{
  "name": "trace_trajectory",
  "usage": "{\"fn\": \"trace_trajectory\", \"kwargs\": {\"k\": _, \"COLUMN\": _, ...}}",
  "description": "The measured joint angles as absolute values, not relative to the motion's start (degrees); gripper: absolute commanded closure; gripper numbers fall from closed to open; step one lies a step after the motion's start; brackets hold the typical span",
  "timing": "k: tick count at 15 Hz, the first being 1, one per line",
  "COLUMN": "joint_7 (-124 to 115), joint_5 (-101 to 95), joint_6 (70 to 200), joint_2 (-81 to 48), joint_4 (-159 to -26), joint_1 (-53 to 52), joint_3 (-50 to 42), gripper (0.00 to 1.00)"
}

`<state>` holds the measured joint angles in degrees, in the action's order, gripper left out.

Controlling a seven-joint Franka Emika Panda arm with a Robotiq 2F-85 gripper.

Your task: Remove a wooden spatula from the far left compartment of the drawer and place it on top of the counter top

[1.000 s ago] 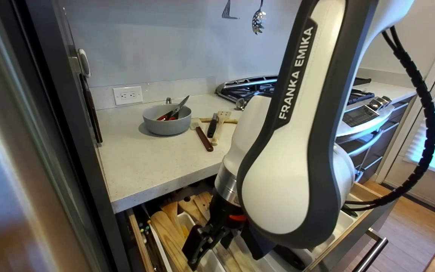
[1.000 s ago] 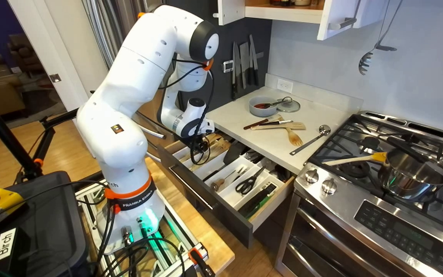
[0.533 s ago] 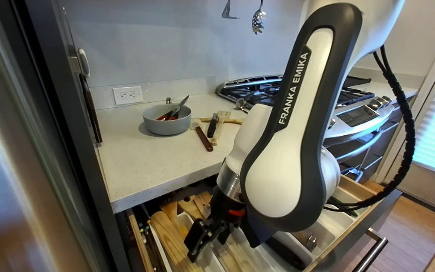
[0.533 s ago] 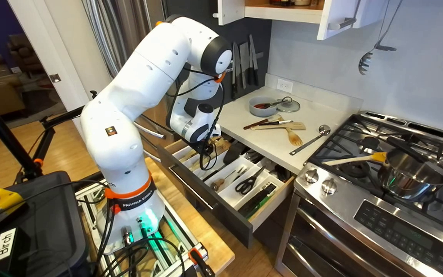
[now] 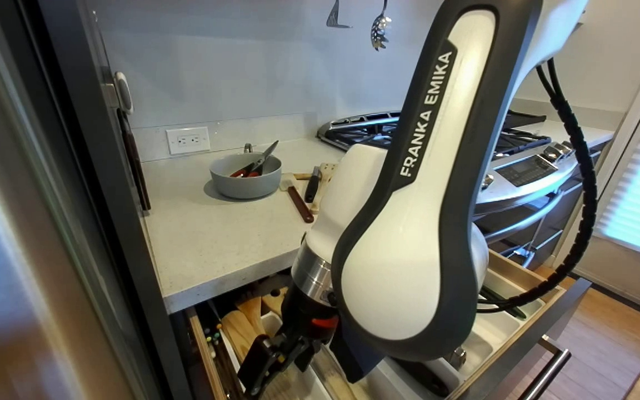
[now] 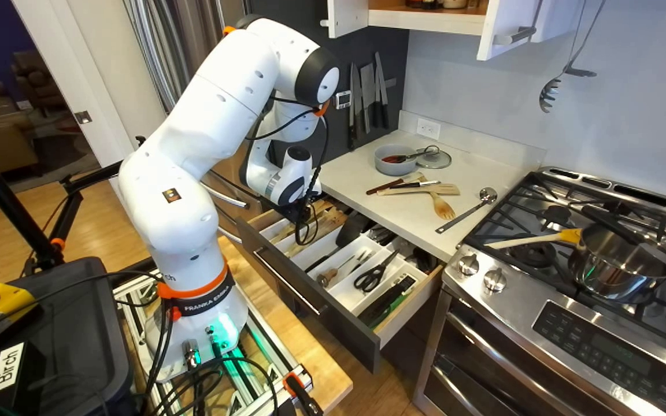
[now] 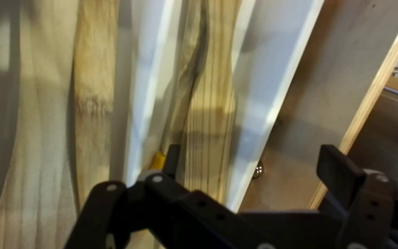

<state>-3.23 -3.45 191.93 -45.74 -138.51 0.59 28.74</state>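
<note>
The drawer [image 6: 310,294] is pulled open below the off-white counter top [image 5: 203,250]. Its far left compartment [image 7: 268,128], with white walls, holds pale wooden utensils. One with a striped grain, apparently the wooden spatula [image 7: 209,148], lies lengthwise there; its ends are hidden. A pale handle [image 5: 236,328] shows there in an exterior view. My gripper [image 7: 254,162] is open and empty over the drawer's left side. In the wrist view one finger overlaps the utensil's left side; the other is near the drawer's side edge. It also shows in both exterior views [image 5: 281,364] [image 6: 305,215].
On the counter stand a grey bowl [image 5: 245,178] and several utensils [image 6: 414,188]. The compartment alongside holds more wooden utensils [image 7: 43,138]. A slot with a small metal ball [image 7: 258,170] lies beside the drawer's side edge [image 7: 375,90]. The gas stove [image 6: 541,254] is at the right.
Over the last half second my gripper has shifted left over the drawer and slightly lower in the picture. It stays open. The drawer and utensils have not visibly moved.
</note>
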Motion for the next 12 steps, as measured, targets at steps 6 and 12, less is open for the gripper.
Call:
{"fn": "trace_trajectory", "kwargs": {"k": 6, "joint_7": -1.8, "joint_5": -3.7, "joint_6": 188.5, "joint_2": -48.7, "joint_4": -134.8, "joint_1": 2.5, "joint_3": 27.0, "gripper": 0.0}}
{"fn": "trace_trajectory", "kwargs": {"k": 12, "joint_7": 0.5, "joint_5": -4.0, "joint_6": 184.2, "joint_2": -51.2, "joint_4": -131.4, "joint_1": 3.4, "joint_3": 27.4, "gripper": 0.0}}
